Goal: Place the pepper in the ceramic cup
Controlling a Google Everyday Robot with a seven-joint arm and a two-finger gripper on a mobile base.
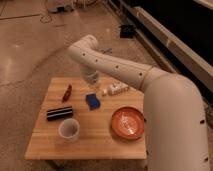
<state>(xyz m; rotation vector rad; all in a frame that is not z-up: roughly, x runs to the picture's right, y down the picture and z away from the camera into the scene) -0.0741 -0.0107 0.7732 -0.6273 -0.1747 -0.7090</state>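
The pepper (67, 92), small, slim and red, lies on the left part of the wooden table (105, 145). Nearer the front left stands the ceramic cup (69, 129), white and round, upright and apart from the pepper. My white arm reaches in from the right, bends above the table's far edge and points down. Its gripper (92, 81) hangs over the far middle of the table, just behind a blue block (92, 101) and to the right of the pepper. Nothing shows in the gripper.
A wide orange bowl (127, 122) sits at the right front. A black flat bar (59, 113) lies between the pepper and the cup. A white patterned bottle lies at the far right of the table. The arm's thick forearm covers the table's right edge.
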